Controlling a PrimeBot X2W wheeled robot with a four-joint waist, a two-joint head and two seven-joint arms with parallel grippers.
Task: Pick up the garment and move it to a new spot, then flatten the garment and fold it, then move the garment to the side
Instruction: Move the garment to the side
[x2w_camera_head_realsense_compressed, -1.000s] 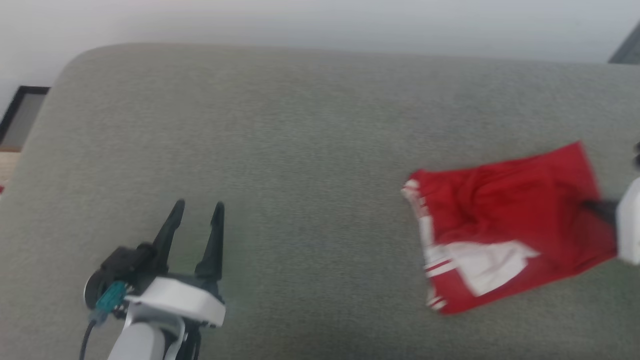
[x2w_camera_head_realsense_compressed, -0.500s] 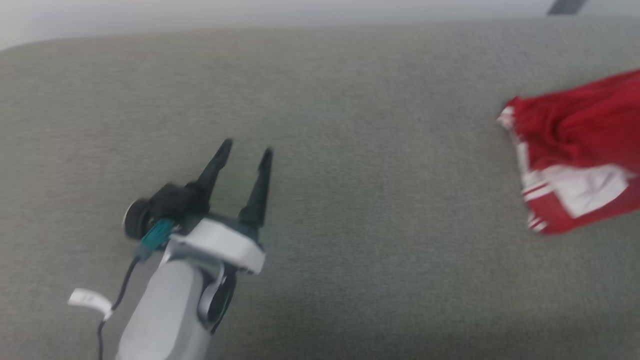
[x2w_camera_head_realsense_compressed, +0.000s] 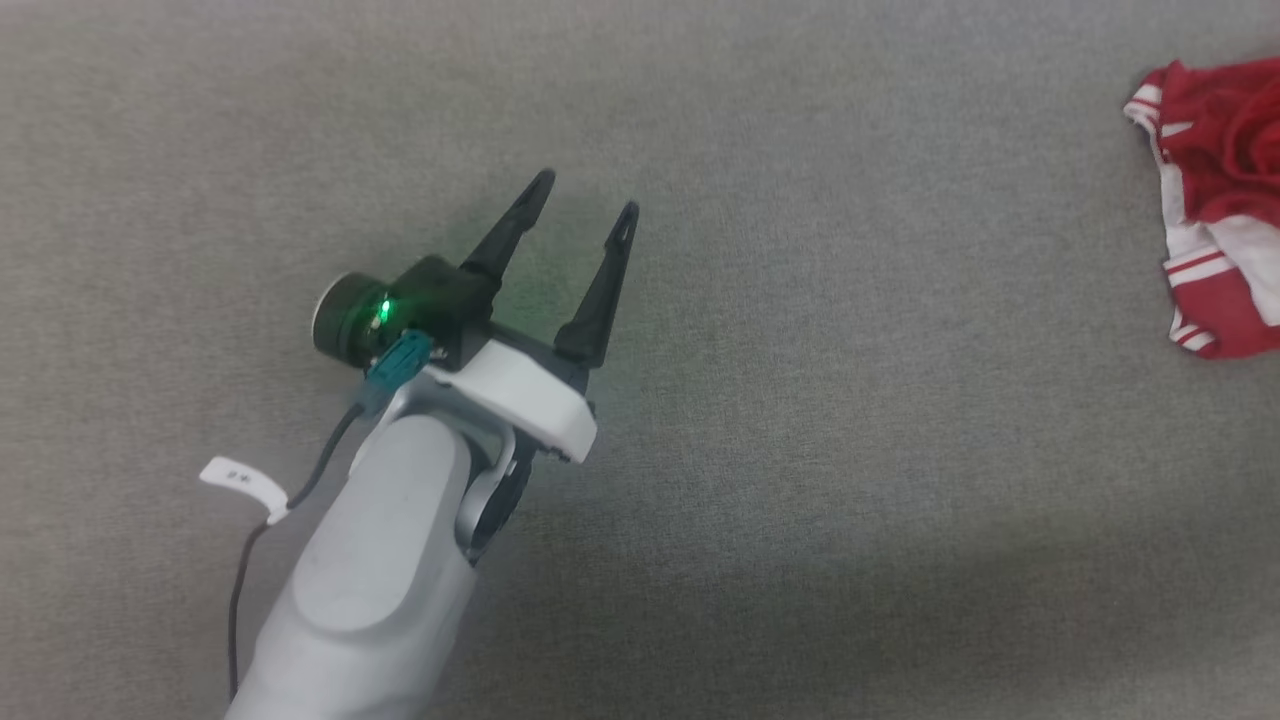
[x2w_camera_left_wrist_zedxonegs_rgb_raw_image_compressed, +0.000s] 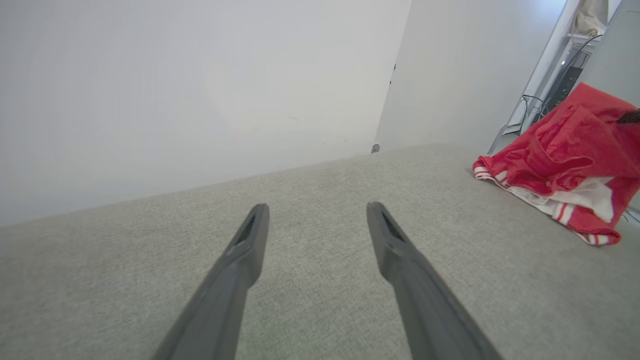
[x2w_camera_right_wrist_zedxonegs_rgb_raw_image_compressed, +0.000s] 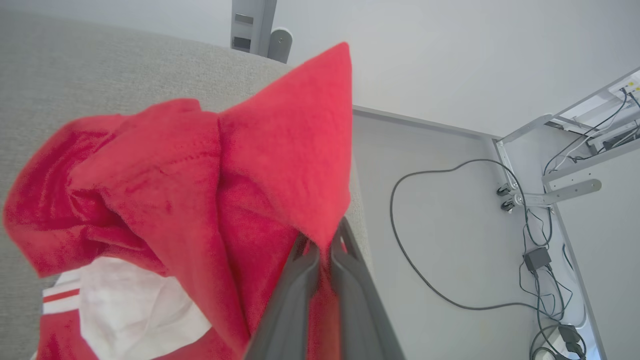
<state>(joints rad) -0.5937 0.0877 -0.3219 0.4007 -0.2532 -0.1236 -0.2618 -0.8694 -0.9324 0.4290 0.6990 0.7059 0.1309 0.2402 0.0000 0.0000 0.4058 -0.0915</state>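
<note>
Left gripper (x2w_camera_head_realsense_compressed: 588, 192) hovers over the grey fabric surface (x2w_camera_head_realsense_compressed: 850, 450), jaws spread wide, nothing in them. The garment (x2w_camera_head_realsense_compressed: 1225, 140) is at the far right edge, bunched and partly lifted. Right gripper (x2w_camera_right_wrist_zedxonegs_rgb_raw_image_compressed: 324, 247) has its jaws pinched tight on a red corner. Looks like a carry step, but can't tell if it's the first move or the final side move. Set-down not yet done.

Open grey cushion (x2w_camera_head_realsense_compressed: 800, 450) everywhere except the far right, where the garment (x2w_camera_head_realsense_compressed: 1225, 190) apparently bunches.
</note>
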